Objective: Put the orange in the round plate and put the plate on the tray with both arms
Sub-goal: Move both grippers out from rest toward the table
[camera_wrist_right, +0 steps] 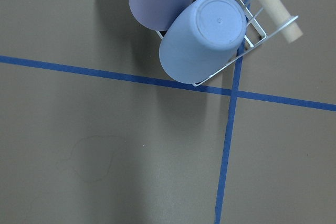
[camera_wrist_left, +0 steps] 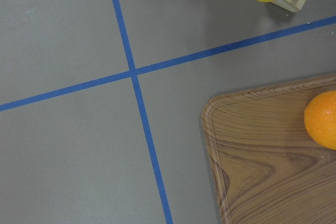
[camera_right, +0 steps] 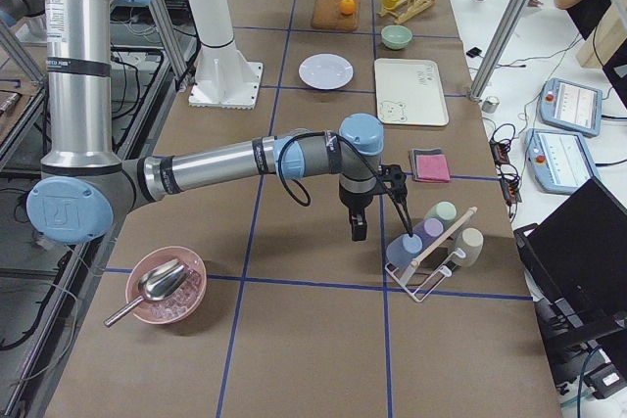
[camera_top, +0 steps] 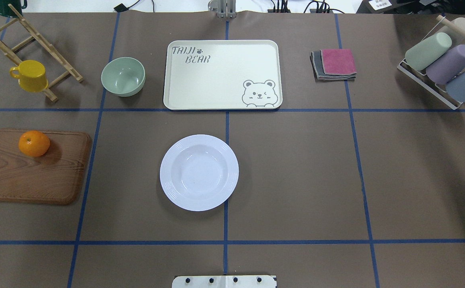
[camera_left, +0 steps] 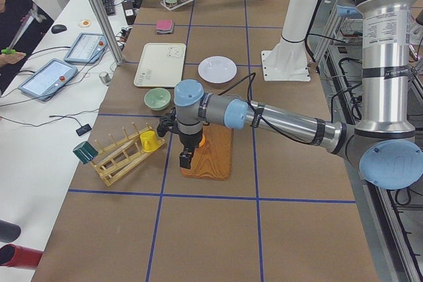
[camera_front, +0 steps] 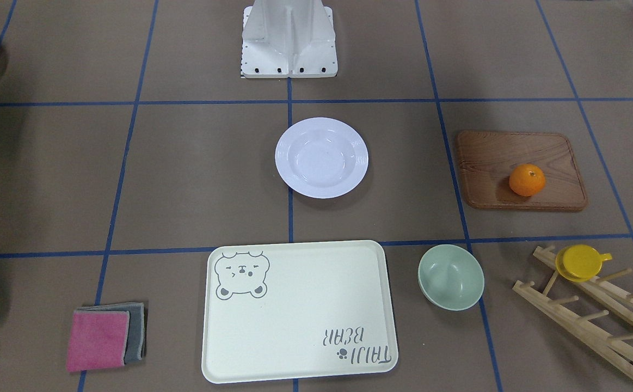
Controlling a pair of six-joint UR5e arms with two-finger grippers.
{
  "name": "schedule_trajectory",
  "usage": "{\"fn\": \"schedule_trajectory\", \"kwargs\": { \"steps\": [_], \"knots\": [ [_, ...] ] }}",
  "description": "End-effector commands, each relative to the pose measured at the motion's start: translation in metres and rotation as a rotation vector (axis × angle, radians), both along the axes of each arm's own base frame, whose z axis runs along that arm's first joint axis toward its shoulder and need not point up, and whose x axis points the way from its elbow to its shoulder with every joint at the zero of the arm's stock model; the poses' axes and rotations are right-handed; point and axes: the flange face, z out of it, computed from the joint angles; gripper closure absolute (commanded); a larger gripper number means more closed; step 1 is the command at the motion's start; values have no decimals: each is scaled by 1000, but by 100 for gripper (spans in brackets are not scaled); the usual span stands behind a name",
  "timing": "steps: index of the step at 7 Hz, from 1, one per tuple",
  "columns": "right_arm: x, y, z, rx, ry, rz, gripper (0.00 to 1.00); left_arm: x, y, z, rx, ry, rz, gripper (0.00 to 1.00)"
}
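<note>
Nearest the robot's base, the plate (camera_top: pixel 199 172) sits empty at the middle of the worktop (camera_top: pixel 296 180). Further out on the robot's left, the orange (camera_top: pixel 34 143) rests on the far part of a wooden board (camera_top: pixel 28 176), well apart from the plate. Farthest off, the tray (camera_top: pixel 216 76) lies bare, with a green bowl (camera_top: pixel 123 76) near it.

Nothing of the task looks done, so the step in hand is judged to be the first one, fetching the orange. That falls to the left arm. The left gripper (camera_left: pixel 186 156) hangs high over bare worktop, off the board's outer end and well away from the orange. Its wrist camera catches the fruit only at the edge of the view, so the gripper is likely off-centre. The next move calls for shifting over the orange, keeping the jaws wider than the fruit, coming down around it and closing gently, since a round fruit can roll away. The jaws are wide open, though no finger shows in the wrist view. The gripper appears to hold nothing.

The right gripper (camera_right: pixel 356 220) hangs over bare worktop at the robot's right end, just beside a row of cups (camera_right: pixel 436 227) and well away from the plate. Its jaws are wide open too, and it appears to carry nothing.
</note>
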Motion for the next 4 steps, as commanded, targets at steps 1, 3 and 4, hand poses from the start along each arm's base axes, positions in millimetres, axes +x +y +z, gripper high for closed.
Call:
{"fn": "schedule_trajectory", "kwargs": {
  "steps": [1,3,4],
  "knots": [
    [-2,-1,-9,16,-11,-5,0,1,0,0,0,0,1,2],
    [-42,-5,-56,29,-160,-59,0,4,-5,-8,-40,8,-64,2],
    [-63,-7,-85,-43,-315,-61,0,11,-12,-19,-46,30,-135,2]
  ]
}}
